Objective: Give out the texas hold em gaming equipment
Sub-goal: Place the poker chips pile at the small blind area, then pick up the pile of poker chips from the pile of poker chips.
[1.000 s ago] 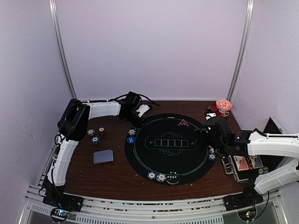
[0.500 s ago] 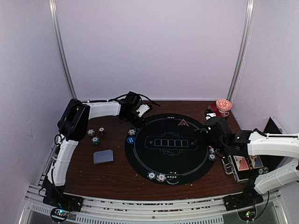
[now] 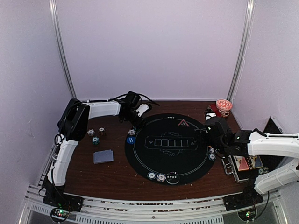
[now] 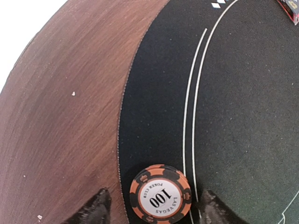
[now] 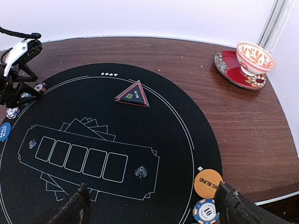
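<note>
The left gripper point(image 4: 150, 211) is hovering, jaws apart, around the orange-striped round poker chip point(image 4: 160, 196) lying at the edge of the black round mat point(image 4: 233, 116), probably a player's place. The right gripper point(image 5: 156, 207) is waiting above the mat, jaws apart and empty.

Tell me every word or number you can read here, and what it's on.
"100", "POKER CLUB", "LAS VEGAS": on the orange chip.
"BIG BLIND": on the orange disc.
"10": on the blue chip.
"SMALL BLIND": on the blue disc.
The print on the red triangle is too small to read.
</note>
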Controlling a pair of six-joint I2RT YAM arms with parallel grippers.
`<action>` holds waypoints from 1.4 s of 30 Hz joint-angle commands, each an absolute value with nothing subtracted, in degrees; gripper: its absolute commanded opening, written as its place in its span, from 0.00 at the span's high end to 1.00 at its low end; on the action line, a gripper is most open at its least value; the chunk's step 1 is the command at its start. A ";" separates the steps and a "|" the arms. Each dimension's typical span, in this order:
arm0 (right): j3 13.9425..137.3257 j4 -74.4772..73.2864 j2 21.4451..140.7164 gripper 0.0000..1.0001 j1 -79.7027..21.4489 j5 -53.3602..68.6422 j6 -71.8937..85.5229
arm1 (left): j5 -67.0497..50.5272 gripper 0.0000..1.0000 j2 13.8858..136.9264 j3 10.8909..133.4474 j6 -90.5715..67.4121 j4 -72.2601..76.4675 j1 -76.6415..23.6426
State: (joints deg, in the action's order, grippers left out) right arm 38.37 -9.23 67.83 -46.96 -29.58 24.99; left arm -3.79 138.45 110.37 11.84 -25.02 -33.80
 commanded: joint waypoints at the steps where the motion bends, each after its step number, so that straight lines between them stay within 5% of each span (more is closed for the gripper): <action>1: 37.94 -8.96 68.20 0.07 -47.22 -30.06 24.96 | -5.14 0.29 136.40 112.19 11.93 -25.89 -33.56; 12: 38.00 -9.14 67.89 0.05 -47.25 -30.18 25.14 | -4.50 0.03 125.48 110.22 12.73 -26.76 -33.17; 35: 38.60 -9.03 70.38 0.00 -48.34 -28.71 25.27 | -10.26 0.02 94.82 65.14 17.62 -22.57 -12.13; 42: 39.00 -9.24 70.71 0.00 -49.29 -28.74 25.29 | -12.71 0.02 95.59 62.15 17.51 -21.69 -11.05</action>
State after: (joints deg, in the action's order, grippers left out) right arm 38.37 -9.28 70.72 -48.60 -28.34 25.23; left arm -10.17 95.07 62.37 16.60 -25.41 -11.79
